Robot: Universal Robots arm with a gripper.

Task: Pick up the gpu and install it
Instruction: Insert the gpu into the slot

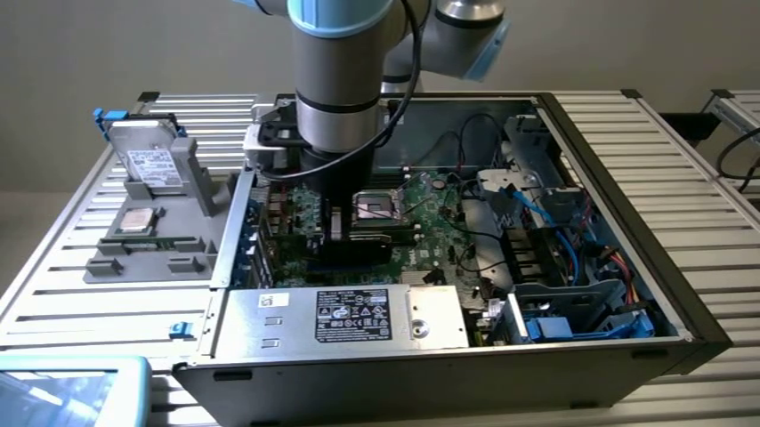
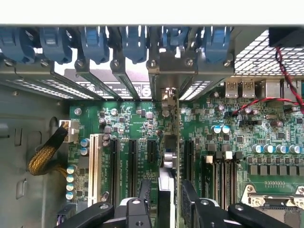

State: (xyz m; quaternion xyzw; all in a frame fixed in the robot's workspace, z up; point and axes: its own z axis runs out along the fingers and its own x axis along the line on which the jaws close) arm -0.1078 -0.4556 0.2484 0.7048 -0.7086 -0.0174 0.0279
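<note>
Under the gripper (image 1: 330, 222) lies a green motherboard (image 2: 137, 123), with 1 white slot (image 2: 93, 164) and black slots (image 2: 132, 161) beside the gripper. Beyond it, blue clips (image 2: 95, 42) line the case wall (image 2: 28, 78). A CPU socket (image 1: 383, 206) sits just beside the gripper and a labelled power supply (image 1: 344, 316) is near. 1 hard drive (image 1: 152, 165) stands well apart on a grey tray (image 1: 155, 249).

I see a green motherboard (image 2: 142, 123) studded with silver-topped capacitors, black expansion slots and one white slot (image 2: 94, 166). Blue retention clips (image 2: 95, 42) line the grey case edge. A yellow braided cable (image 2: 45, 156) lies at the board's edge. The gpu (image 2: 167, 180) shows a silver bracket, flanked by the black gripper (image 2: 166, 209). Outside, the hard drive (image 1: 152, 165) is silver, white-labelled.
</note>
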